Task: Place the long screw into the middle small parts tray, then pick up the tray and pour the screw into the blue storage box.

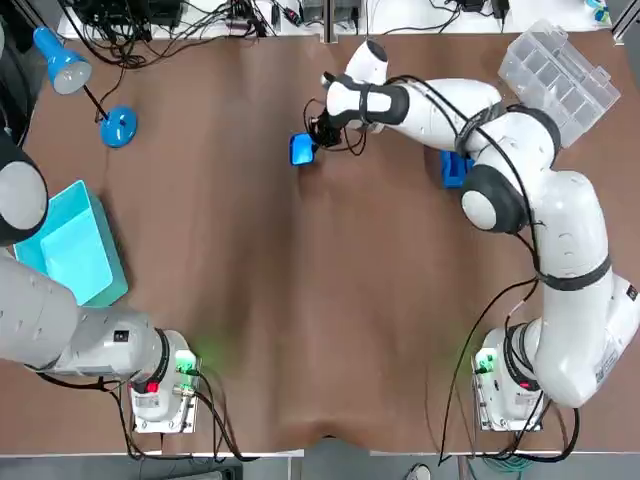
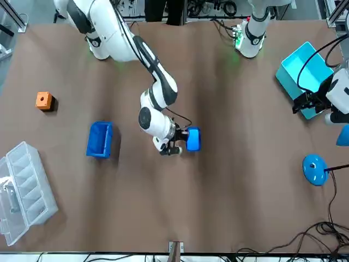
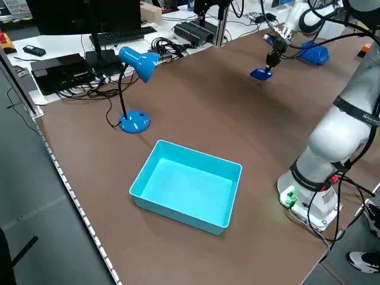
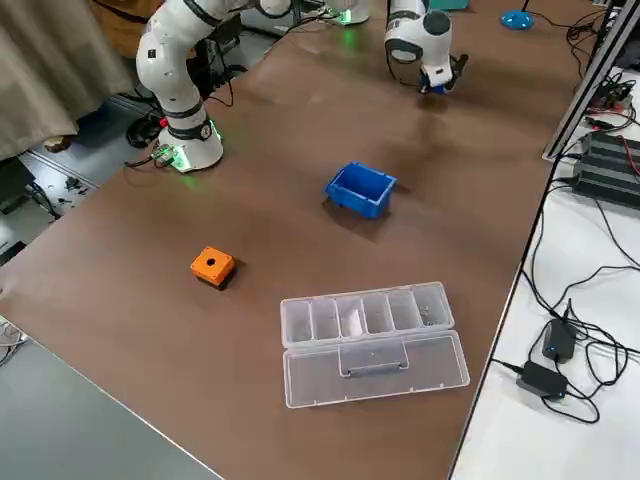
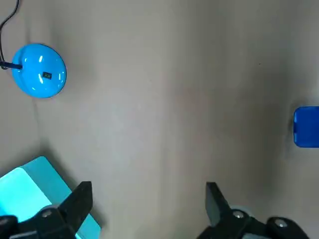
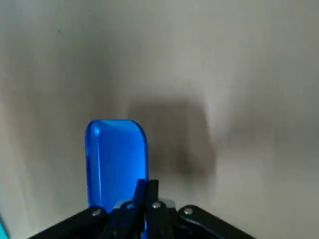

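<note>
**Operator:** Where is my right end effector?

**Spotter:** Your right end effector [image 6: 146,185] is pinched shut on one short edge of the small blue tray [image 6: 117,154]. You have it at the far middle of the worktop [image 1: 300,300], with the right arm reaching over from your right side. The tray's shadow falls on the brown surface just beside it.

**Operator:** And the screw?

**Spotter:** You won't find the screw in any view. I cannot tell whether it lies in the tray.

**Operator:** What's around the tray?

**Spotter:** On your right, well apart from the tray, sits a dark blue bin [image 2: 100,139]. From overhead it is partly hidden under your right arm. An orange cube [image 4: 212,264] stands near the right edge, closer to your bases than the bin. In the far right corner lies a clear compartment case [image 4: 365,325] with its lid folded open.

**Operator:** And my left side?

**Spotter:** Your left end effector [image 5: 148,191] hangs over the left part of the worktop with its fingers spread wide apart. It is close to a corner of the turquoise box [image 1: 70,245], which rests open-topped near the left edge. Beyond that box, toward the far left, you have the blue desk lamp [image 1: 118,127], its round base on the worktop.
</note>
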